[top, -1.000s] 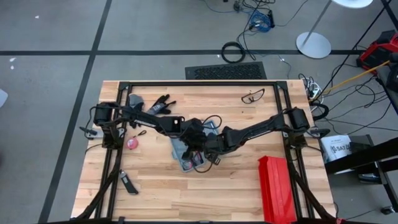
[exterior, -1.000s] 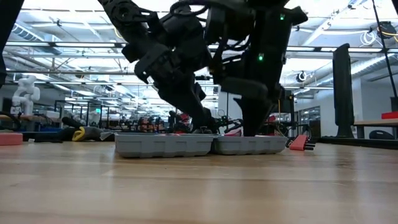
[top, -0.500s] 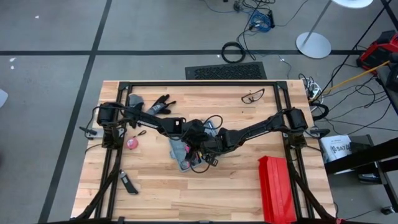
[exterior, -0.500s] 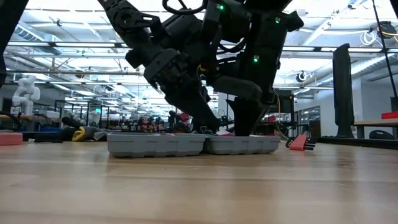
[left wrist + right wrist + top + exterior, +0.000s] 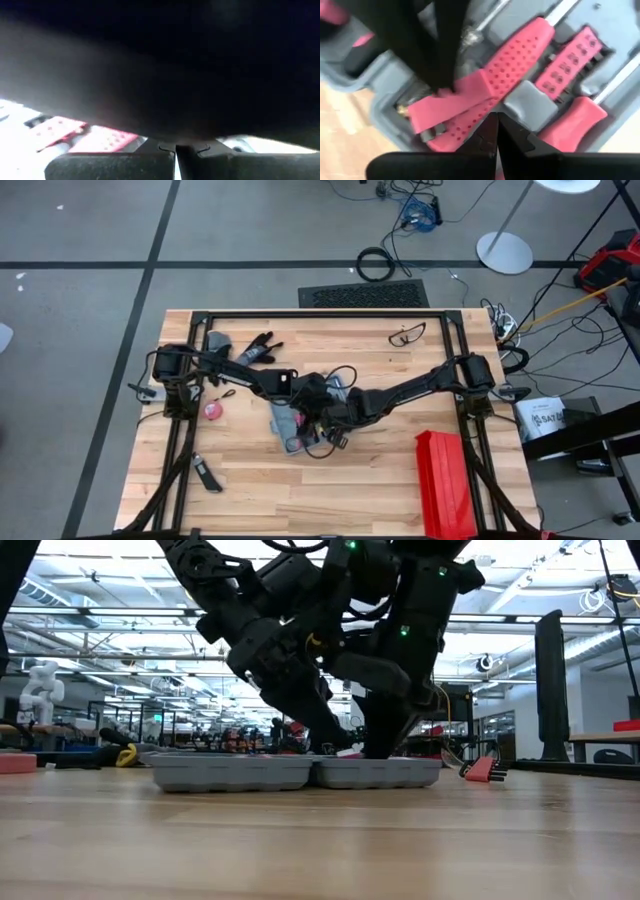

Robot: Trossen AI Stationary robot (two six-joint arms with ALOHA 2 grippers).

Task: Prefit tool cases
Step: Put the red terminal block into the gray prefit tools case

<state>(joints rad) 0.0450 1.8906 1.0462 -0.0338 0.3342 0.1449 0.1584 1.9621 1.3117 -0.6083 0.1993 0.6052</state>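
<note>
The tool case (image 5: 285, 425) lies opened flat at the table's middle. Its two grey halves (image 5: 300, 772) rest on the wood side by side, with red-handled tools (image 5: 520, 55) in the moulded slots. Both grippers stand over it, shut. My left gripper (image 5: 175, 150) slants down from the table's left to the case's middle (image 5: 335, 747). My right gripper (image 5: 496, 132) comes down more steeply on the right half (image 5: 385, 745), its tips at the red handles of pliers. A dark arm blocks most of the left wrist view. My left gripper's shut fingers (image 5: 330, 740) slant down from the table's left onto the case near the join of its two halves. The other arm and the case's wall hide the place of contact. My right gripper's shut fingertips (image 5: 490, 125) come from above against the red pliers handles (image 5: 470, 107) lying in the right half. The case stays flat on the table.
A long red ribbed box (image 5: 443, 480) stands at the near right. Black gloves (image 5: 250, 350) and glasses (image 5: 407, 335) lie at the far side, a pink round thing (image 5: 212, 410) and a small dark tool (image 5: 207, 475) at the left. Black frame rails (image 5: 320, 315) border the table.
The open case has slid flat along the table toward its left edge. Only my right gripper has gone with it, staying shut and down in the case; my left gripper has mainly moved down.
</note>
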